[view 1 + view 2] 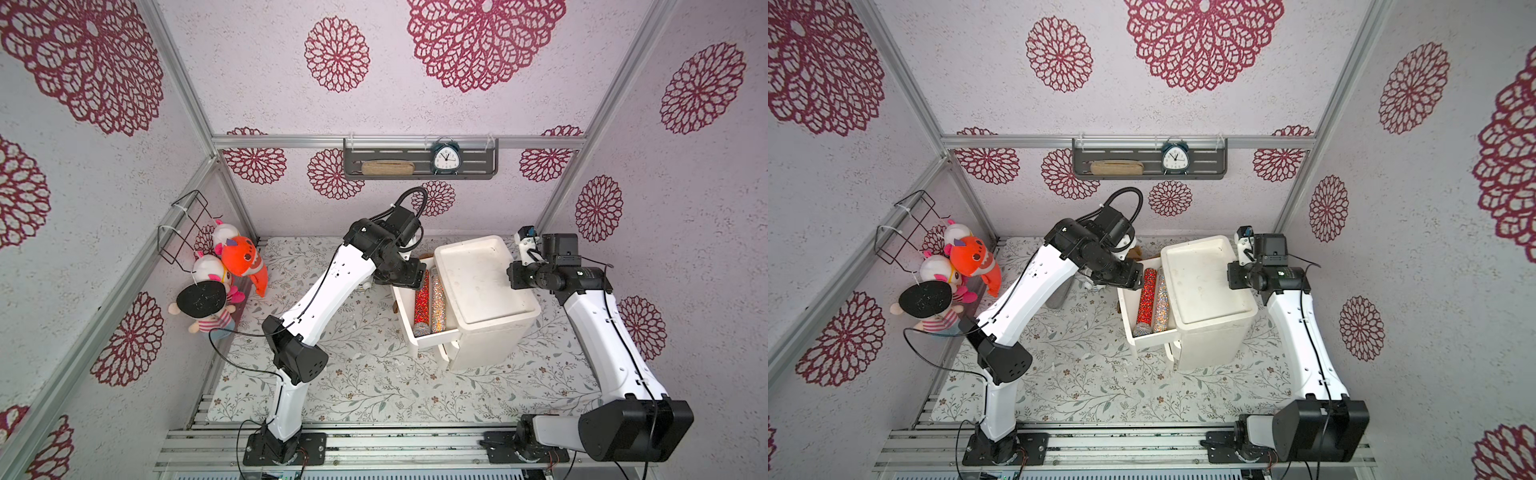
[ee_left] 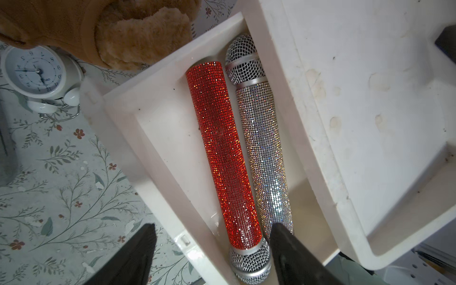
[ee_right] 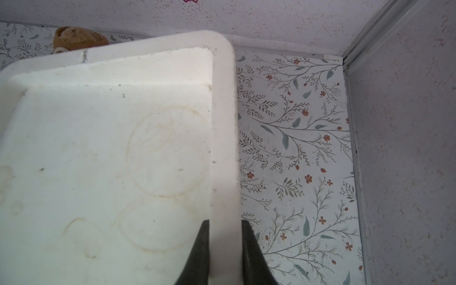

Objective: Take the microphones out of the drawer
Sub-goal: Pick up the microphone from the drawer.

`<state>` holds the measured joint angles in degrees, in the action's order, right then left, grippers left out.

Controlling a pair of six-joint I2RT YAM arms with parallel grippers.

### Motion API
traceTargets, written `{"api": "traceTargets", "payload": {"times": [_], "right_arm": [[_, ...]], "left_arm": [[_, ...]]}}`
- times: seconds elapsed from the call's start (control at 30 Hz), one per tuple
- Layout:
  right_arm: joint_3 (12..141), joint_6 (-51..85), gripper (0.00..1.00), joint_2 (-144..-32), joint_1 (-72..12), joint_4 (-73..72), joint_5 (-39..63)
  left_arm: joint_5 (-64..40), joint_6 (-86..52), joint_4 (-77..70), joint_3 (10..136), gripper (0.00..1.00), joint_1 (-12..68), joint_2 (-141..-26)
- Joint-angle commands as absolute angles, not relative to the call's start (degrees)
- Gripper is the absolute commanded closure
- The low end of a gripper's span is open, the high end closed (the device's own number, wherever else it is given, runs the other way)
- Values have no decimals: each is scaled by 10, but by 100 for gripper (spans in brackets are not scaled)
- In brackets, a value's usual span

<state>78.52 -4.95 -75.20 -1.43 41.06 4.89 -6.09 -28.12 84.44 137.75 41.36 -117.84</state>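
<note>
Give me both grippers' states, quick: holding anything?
Left gripper: jaws open above the red microphone, holding nothing.
Right gripper: jaws shut on the cabinet rim.

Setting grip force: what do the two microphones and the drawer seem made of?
Red microphone: sparkling rhinestone-like wrap, silvery wire-mesh head. Silver microphone: same wrap, silver. Drawer: smooth white, slightly glossy, probably plastic.

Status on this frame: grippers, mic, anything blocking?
Left gripper open over drawer. Right gripper shut on cabinet rim. Red mic, silver mic side by side inside. Nothing over them.
</note>
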Motion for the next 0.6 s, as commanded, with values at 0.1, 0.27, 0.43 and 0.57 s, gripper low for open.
{"api": "traceTargets", "payload": {"times": [0.1,0.27,0.43,0.57], "right_arm": [[828,1,100,-741,-13,316,46],[826,0,100,-742,-14,314,48],[824,-2,100,-743,-14,311,49],[824,-3,100,-744,-15,311,50]], "left_arm": [[-34,-296,838,1387,31,434,-1194],[-23,-309,821,1385,37,443,-1211],[-12,-317,809,1381,40,449,-1228],[3,-326,806,1380,46,452,-1242]]}}
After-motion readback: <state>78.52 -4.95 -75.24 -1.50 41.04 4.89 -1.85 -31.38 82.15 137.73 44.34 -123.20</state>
